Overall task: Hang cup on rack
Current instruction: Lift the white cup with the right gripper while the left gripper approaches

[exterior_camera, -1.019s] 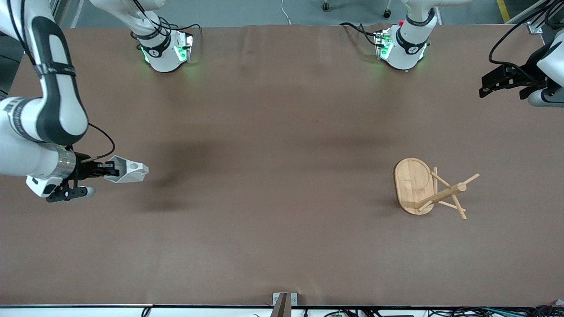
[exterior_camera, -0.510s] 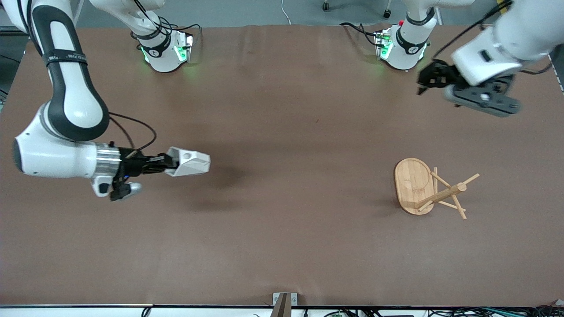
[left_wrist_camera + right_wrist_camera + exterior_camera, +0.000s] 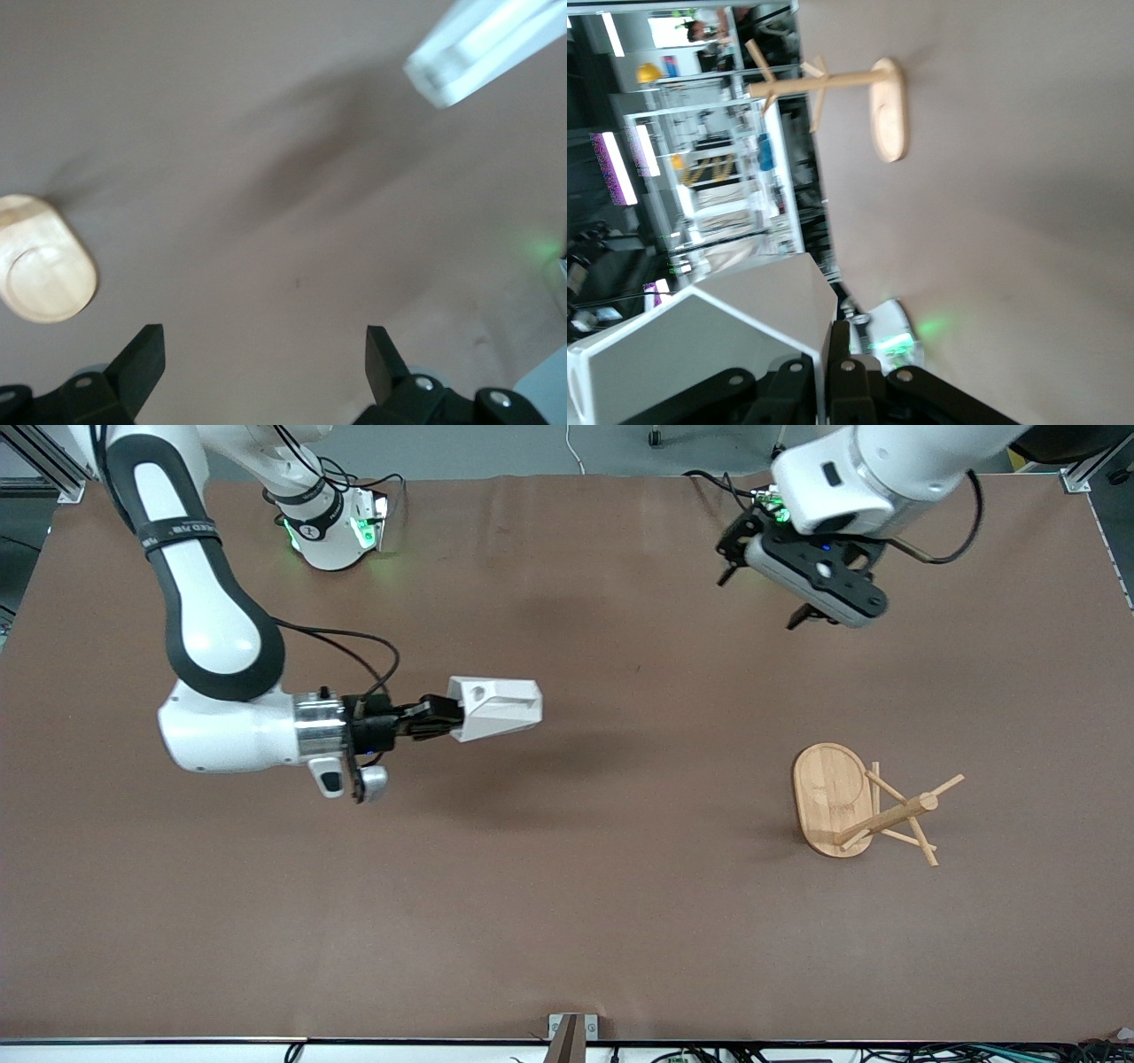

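Note:
The white faceted cup [image 3: 496,705] hangs on its side over the middle of the table, its wall pinched between the shut fingers of my right gripper [image 3: 443,718]. The right wrist view shows the same grip: the cup [image 3: 718,345] in my right gripper [image 3: 828,376]. The bamboo rack [image 3: 889,816] stands upright on its oval base [image 3: 826,788] toward the left arm's end of the table, and appears in the right wrist view as the rack [image 3: 833,82]. My left gripper [image 3: 764,593] hovers open and empty over the table in front of its own base, its fingertips [image 3: 149,347] wide apart.
Both arm bases [image 3: 332,531] with green lights stand along the table's back edge. A small metal bracket [image 3: 570,1031] sits at the edge nearest the front camera. The brown table cover [image 3: 567,886] carries nothing else.
My right arm has carried the cup from its end of the table toward the middle. My left arm has swung in from the table's end to a spot over the table by its base.

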{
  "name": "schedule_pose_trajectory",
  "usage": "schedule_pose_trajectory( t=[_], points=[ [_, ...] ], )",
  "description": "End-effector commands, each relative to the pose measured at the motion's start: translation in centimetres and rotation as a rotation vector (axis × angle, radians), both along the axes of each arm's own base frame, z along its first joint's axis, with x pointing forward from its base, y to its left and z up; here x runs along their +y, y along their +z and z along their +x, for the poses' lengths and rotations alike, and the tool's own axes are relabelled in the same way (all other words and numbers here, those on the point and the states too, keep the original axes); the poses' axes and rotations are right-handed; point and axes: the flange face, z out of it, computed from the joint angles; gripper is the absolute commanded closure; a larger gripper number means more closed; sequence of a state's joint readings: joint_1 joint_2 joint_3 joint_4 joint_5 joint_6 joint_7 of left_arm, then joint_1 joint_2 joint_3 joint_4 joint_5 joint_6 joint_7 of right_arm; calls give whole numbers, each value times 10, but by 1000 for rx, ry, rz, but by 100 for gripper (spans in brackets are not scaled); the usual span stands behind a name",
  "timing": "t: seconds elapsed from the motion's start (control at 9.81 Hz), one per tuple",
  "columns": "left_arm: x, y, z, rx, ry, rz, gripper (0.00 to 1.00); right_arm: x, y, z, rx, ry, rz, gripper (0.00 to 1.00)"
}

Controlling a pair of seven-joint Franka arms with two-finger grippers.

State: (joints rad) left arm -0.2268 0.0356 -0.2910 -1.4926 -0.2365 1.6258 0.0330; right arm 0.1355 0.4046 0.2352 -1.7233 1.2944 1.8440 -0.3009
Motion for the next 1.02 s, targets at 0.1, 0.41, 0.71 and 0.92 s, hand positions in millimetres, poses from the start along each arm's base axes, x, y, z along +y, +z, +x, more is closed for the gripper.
schedule_pose_trajectory(
  t=[0.1,0.41,0.71,0.92],
  points=[
    [-58,-39,12,-45,-107,-74,0,44,5,-16,70,-21,109,99],
    [-69,-51,35,-107,-268,-117,0,82,6,-33,90,-44,137,99],
    [-96,-66,48,-151,-352,-61,0,87,0,-37,91,-58,117,99],
    [-101,-77,50,-150,-396,-52,0,90,0,-38,89,-58,117,99]
  ],
)
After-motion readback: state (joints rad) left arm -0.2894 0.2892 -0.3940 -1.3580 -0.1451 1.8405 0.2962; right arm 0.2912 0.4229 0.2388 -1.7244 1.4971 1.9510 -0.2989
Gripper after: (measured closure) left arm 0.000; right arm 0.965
